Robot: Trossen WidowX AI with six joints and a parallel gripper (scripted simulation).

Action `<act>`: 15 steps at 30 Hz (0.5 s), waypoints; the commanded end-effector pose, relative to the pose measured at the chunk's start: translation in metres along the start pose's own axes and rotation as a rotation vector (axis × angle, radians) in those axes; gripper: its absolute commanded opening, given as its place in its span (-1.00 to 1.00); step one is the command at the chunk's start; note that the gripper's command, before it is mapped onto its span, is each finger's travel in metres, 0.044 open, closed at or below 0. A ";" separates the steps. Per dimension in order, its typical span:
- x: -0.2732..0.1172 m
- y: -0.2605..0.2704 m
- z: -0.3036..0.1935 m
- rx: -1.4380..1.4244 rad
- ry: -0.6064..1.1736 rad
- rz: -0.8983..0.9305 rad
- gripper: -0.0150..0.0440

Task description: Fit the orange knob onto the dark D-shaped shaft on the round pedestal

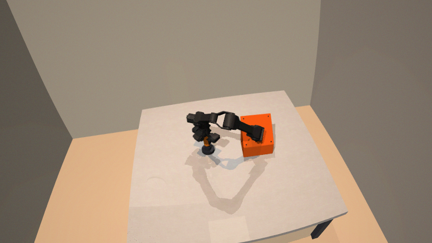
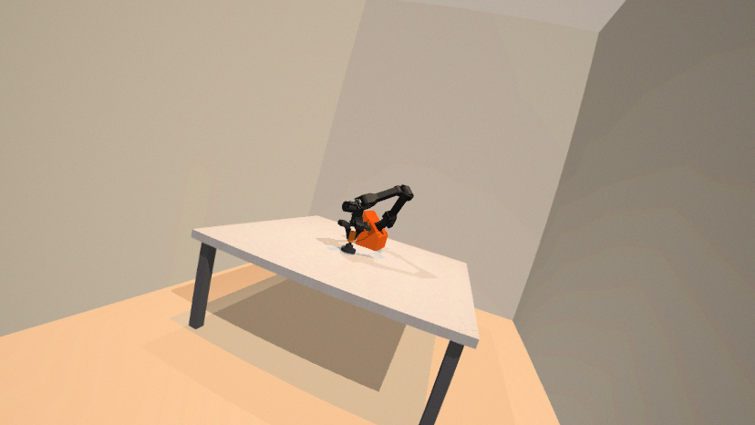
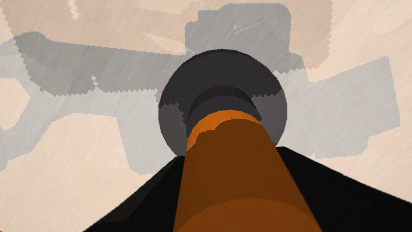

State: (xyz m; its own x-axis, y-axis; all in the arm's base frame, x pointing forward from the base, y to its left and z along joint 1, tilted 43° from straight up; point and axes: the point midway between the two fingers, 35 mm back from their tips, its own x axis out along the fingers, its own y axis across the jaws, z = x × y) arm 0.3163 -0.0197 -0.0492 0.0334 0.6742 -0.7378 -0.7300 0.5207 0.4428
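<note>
The orange knob [image 1: 206, 142] [image 2: 351, 236] [image 3: 240, 170] is upright between the fingers of my gripper [image 1: 206, 140] [image 2: 351, 234] [image 3: 230, 160], which is shut on it. The dark round pedestal [image 1: 207, 150] [image 2: 347, 249] [image 3: 220, 65] stands on the table under the knob. In the exterior view a narrow dark part shows between the knob's lower end and the pedestal's wide base, so the knob is not down on the base. In the wrist view the knob covers the shaft's top and part of the raised collar. The shaft's flat side and the knob's hole are hidden.
An orange box [image 1: 263, 122] [image 2: 377, 243] stands right of the pedestal in the top view, with the arm's base over it. The light table [image 1: 169, 193] [image 2: 263, 237] carries everything. Arm shadows fall around the pedestal.
</note>
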 end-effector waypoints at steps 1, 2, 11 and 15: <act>-0.002 0.002 0.000 -0.005 -0.004 -0.003 -0.49; -0.002 0.002 0.000 -0.005 -0.004 -0.003 -0.49; -0.005 0.001 0.002 -0.005 -0.004 -0.003 -0.49; -0.004 -0.001 0.002 -0.005 -0.004 -0.003 -0.49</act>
State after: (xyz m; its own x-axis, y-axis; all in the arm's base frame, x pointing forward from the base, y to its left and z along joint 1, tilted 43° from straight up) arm 0.3161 -0.0209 -0.0464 0.0332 0.6752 -0.7369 -0.7304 0.5197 0.4432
